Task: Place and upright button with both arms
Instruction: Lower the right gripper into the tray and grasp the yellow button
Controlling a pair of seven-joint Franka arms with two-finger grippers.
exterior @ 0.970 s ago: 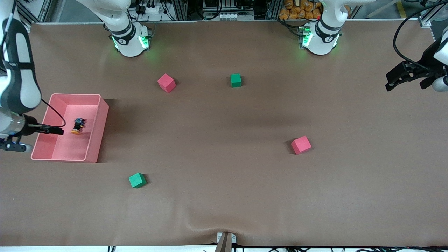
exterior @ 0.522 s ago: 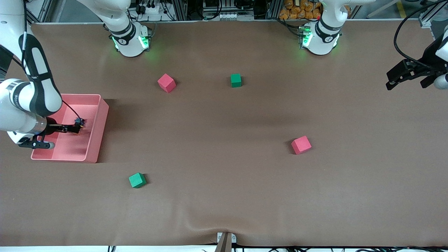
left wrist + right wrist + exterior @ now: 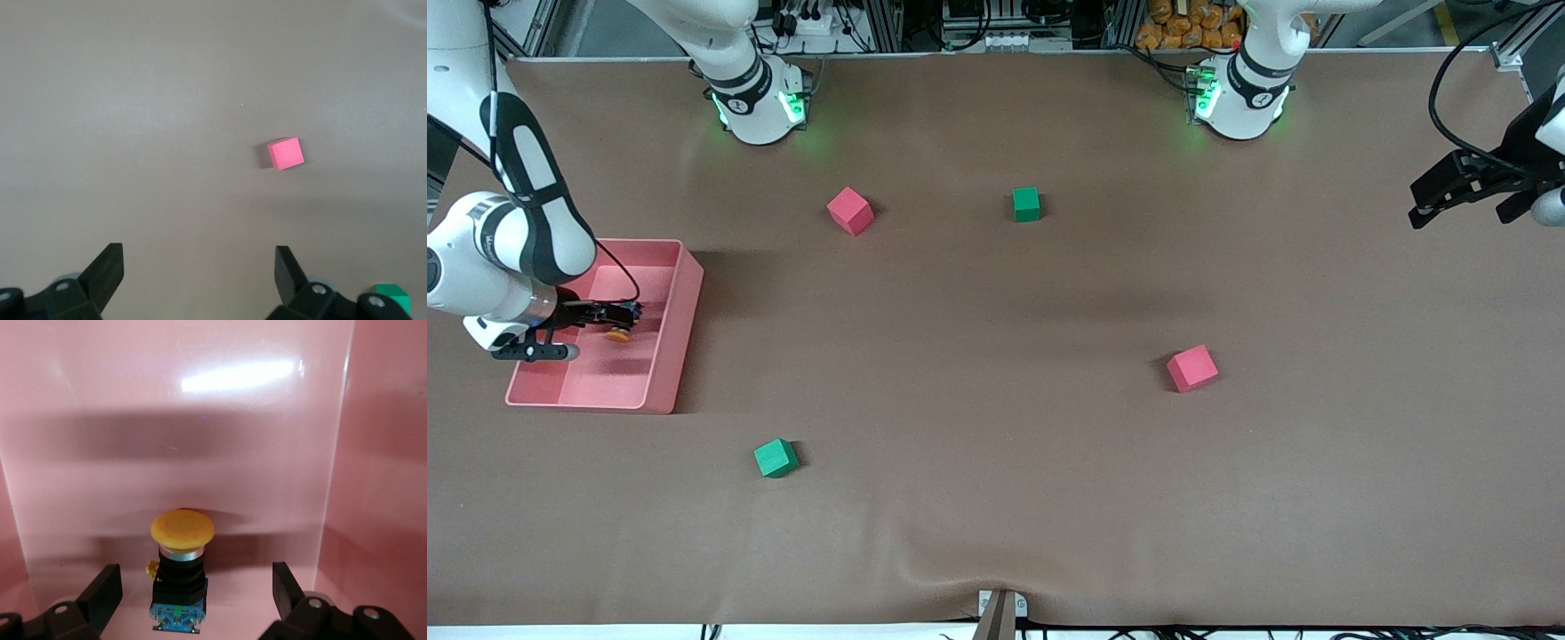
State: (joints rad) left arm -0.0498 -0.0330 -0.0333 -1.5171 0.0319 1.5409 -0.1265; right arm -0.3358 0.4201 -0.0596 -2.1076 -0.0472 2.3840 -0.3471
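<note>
The button (image 3: 180,577), orange cap on a black-and-blue body, lies on its side on the floor of the pink bin (image 3: 669,369). Its cap (image 3: 617,335) points toward the front camera. My right gripper (image 3: 615,313) is down inside the bin and open. Its fingers (image 3: 103,590) stand on either side of the button's body with a gap on each side, not touching it. My left gripper (image 3: 1416,206) waits open in the air at the left arm's end of the table, with only bare table between its fingers (image 3: 283,263).
On the brown table are two pink cubes (image 3: 850,210) (image 3: 1192,368) and two green cubes (image 3: 1026,204) (image 3: 775,458). The left wrist view shows a pink cube (image 3: 285,153) and a green cube's corner (image 3: 391,293). The bin's walls (image 3: 383,453) close in around my right gripper.
My right arm has swung in over the bin and brought its open gripper down around the button. The left gripper has barely moved.
</note>
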